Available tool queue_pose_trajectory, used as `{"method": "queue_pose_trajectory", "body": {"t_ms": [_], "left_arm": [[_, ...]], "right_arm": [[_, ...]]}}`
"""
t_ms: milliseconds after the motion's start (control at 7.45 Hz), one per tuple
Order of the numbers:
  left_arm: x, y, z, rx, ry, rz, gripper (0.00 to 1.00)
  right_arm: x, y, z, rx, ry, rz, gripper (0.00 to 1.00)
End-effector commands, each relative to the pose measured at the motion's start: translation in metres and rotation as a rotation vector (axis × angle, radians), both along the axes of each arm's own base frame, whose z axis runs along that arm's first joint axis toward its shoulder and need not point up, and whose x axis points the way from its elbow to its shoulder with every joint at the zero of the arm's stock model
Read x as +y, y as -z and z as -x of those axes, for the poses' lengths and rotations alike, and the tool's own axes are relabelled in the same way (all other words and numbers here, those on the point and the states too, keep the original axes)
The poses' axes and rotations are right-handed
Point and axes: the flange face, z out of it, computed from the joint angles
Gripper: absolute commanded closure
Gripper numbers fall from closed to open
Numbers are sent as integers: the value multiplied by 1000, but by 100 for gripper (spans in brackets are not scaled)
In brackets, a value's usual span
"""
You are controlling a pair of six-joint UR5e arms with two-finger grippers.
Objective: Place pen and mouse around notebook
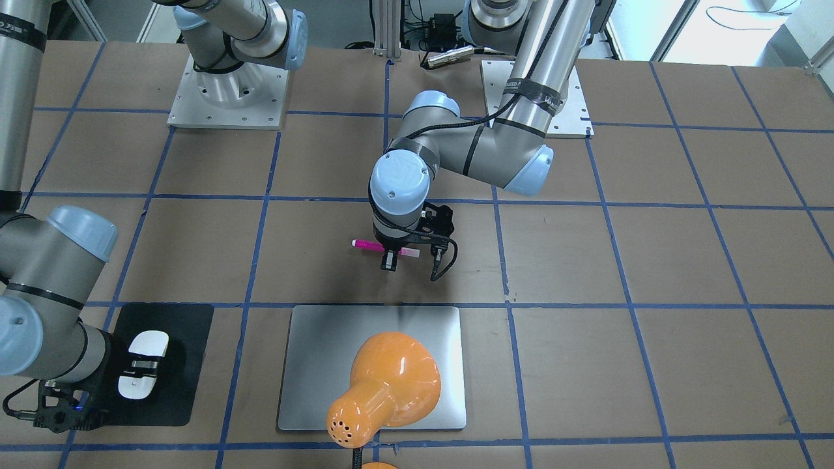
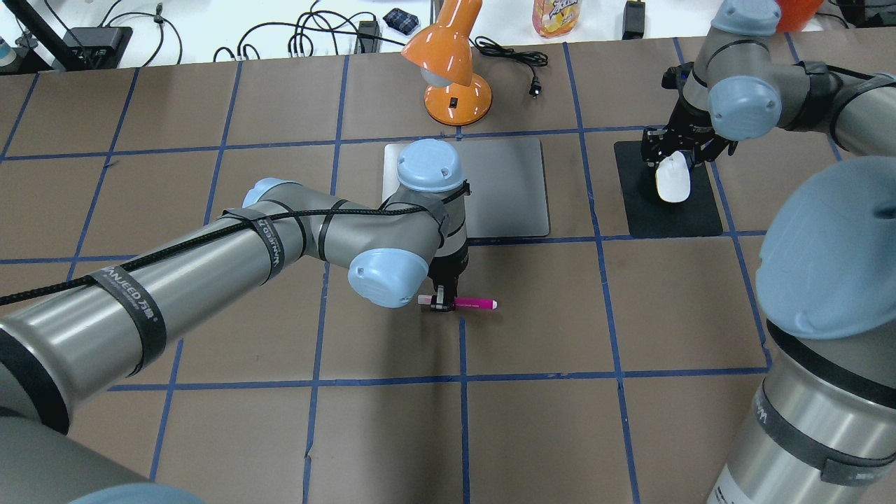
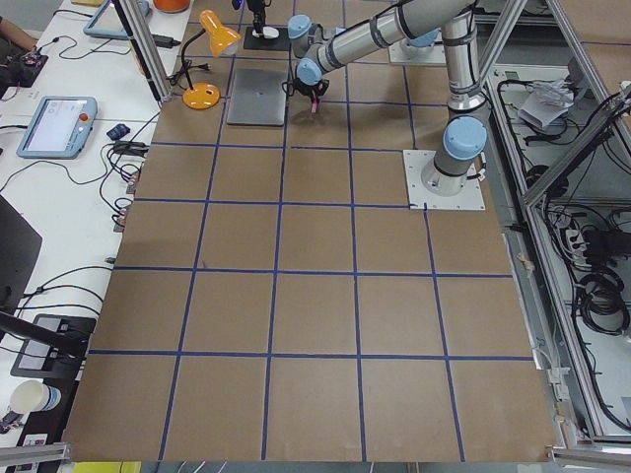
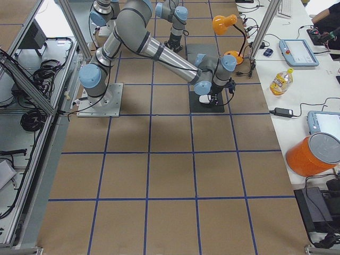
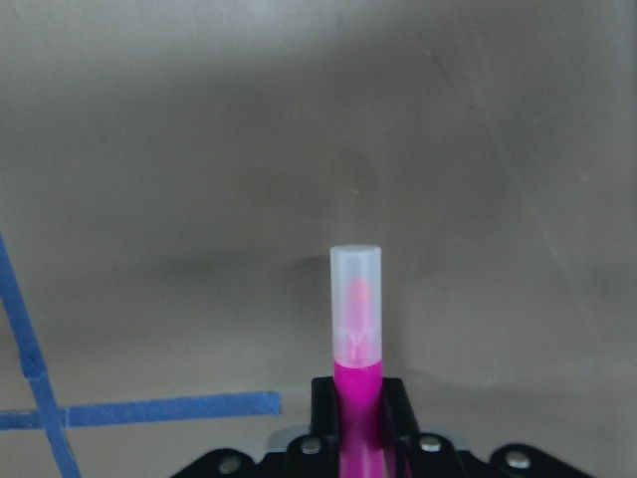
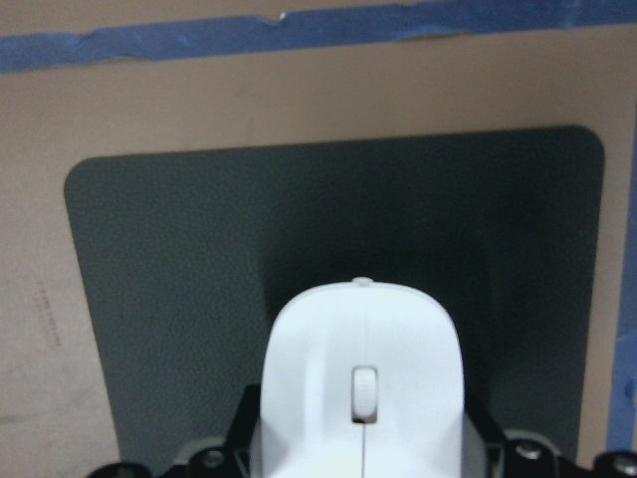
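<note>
The pink pen (image 2: 472,303) lies level in my left gripper (image 2: 442,302), which is shut on it near its pale cap end, low over the brown table on the robot side of the silver notebook (image 2: 511,189). In the left wrist view the pen's cap (image 5: 355,299) juts out past the fingers. Whether the pen touches the table I cannot tell. My right gripper (image 2: 673,168) is shut on the white mouse (image 2: 673,185) over the black mat (image 2: 679,220), beside the notebook. The mouse (image 6: 363,388) fills the right wrist view's lower middle.
An orange desk lamp (image 2: 455,84) stands at the notebook's far edge, its head (image 1: 391,384) hanging over the notebook (image 1: 423,326). A bottle (image 2: 556,17), cables and a plug (image 2: 535,87) lie at the far side. Blue tape lines grid the table.
</note>
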Motion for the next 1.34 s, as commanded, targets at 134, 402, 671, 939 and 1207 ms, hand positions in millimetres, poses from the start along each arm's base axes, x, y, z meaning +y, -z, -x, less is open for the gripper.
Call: {"method": "queue_pose_trajectory", "body": {"t_ms": [134,402,671,939,1207], "left_arm": [[-18,-20,0,-38,74,51,0],[-36,-64,-18,-6,155,81,0],[-49,-110,-78,24,402,64,0],[-56,-181,-160,68,692,53,0],[-42,-245,-241,195,1086,-51,0]], "right_arm": [[-2,-8,-8,1,-6,19,0],[-2,-65,-50,-12,-25,100,0],[23,-123,-71,-20,-26,77,0],[67,-211,-103,-43,56,102,0],[116,-267,-138,-55,97,69,0]]}}
